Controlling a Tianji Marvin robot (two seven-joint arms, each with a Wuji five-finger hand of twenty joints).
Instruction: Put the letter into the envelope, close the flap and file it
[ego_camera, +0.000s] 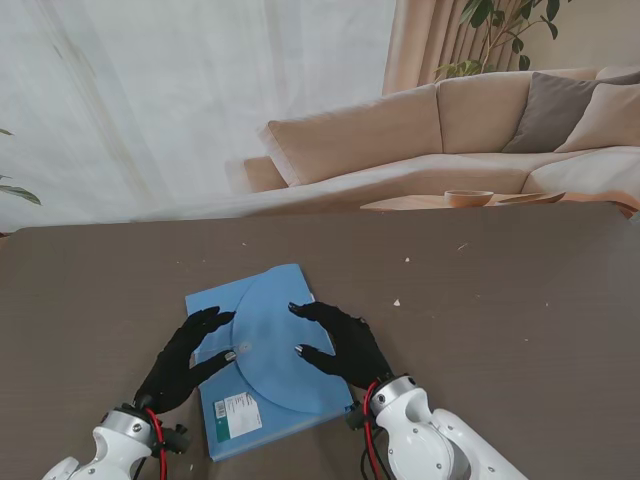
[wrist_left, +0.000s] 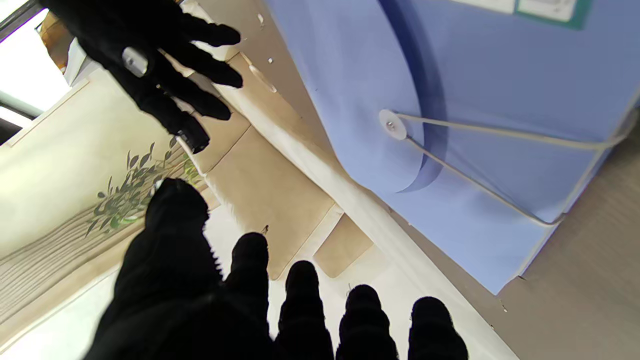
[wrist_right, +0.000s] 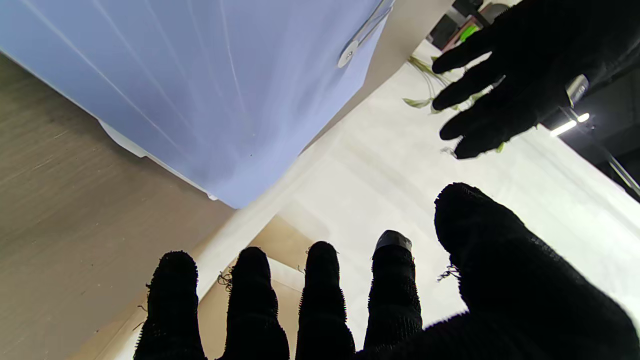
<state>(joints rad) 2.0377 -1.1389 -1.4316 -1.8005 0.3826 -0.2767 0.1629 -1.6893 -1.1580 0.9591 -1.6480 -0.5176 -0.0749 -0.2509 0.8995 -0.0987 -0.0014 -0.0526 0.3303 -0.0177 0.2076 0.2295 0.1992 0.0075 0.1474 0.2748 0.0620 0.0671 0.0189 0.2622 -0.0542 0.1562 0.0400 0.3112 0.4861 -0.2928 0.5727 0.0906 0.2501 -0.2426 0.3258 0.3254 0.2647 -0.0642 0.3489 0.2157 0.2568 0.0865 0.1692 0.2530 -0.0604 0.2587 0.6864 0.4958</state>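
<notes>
Two black-gloved hands hover over a blue envelope (ego_camera: 262, 355) that lies flat on the brown table (ego_camera: 500, 300), in the lower centre of the stand view. Its rounded flap (ego_camera: 275, 345) is folded down over the body, and a white label (ego_camera: 237, 413) sits near the envelope's bottom edge. The left hand (ego_camera: 185, 355) is at the envelope's left edge with fingers spread, grasping nothing; the right hand (ego_camera: 340, 340) is over the flap's right side, fingers likewise apart and empty. From this view I cannot tell whether the fingertips touch the paper.

The left wrist view gives what the stand view only hints at: a small round white button (wrist_left: 392, 124) on the flap, with a thin white string (wrist_left: 500, 192) running from it in a loop toward the envelope's edge. It also shows the flap's curved edge casting a shadow on the body, so the flap is slightly lifted there. The left hand's fingers (wrist_left: 300, 310) along the lower edge of that frame are splayed and clear of the envelope, and the right hand shows at upper left.

The right wrist view shows the envelope's corner against the table, the button seen small near the top centre, and the right hand's fingers (wrist_right: 320, 300) spread along the lower edge, off the paper. The left hand appears at upper right, open.

The letter is not visible in any view. A beige sofa (ego_camera: 450, 140) stands beyond the table in the upper right of the stand view.
</notes>
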